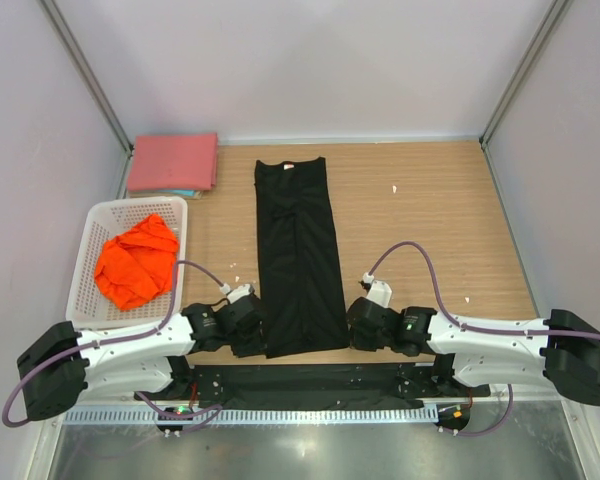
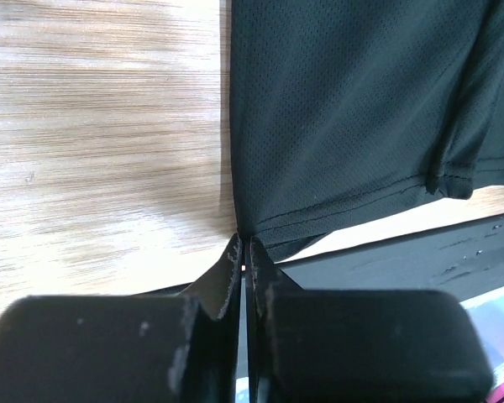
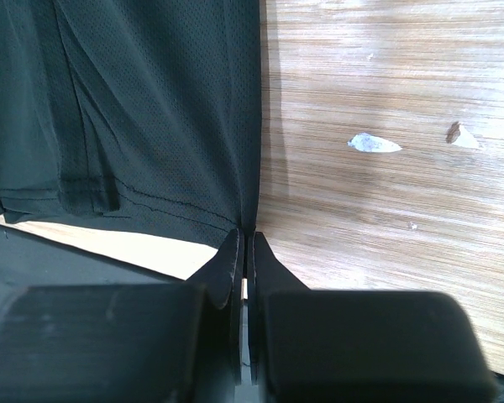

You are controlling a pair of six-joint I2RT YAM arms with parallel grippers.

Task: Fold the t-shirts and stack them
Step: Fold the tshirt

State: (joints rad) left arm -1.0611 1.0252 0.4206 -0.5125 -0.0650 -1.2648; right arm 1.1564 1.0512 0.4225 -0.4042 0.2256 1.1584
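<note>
The black t-shirt [image 1: 298,250] lies on the wooden table as a long narrow strip, collar at the far end. My left gripper [image 1: 261,335] is shut on the near left corner of its hem [image 2: 260,228]. My right gripper [image 1: 347,332] is shut on the near right corner of the hem [image 3: 235,220]. In both wrist views the fingertips [image 2: 234,252] [image 3: 260,245] meet right at the cloth's edge. A pinkish-red t-shirt [image 1: 174,161] rests folded at the back left. The bright orange t-shirt [image 1: 135,262] is crumpled in the basket.
The white mesh basket [image 1: 92,215] stands left of the black shirt, close to my left arm. Small white scraps [image 1: 395,189] [image 3: 374,143] dot the wood on the right. A black base plate [image 1: 310,382] runs along the near edge. Grey walls close in three sides.
</note>
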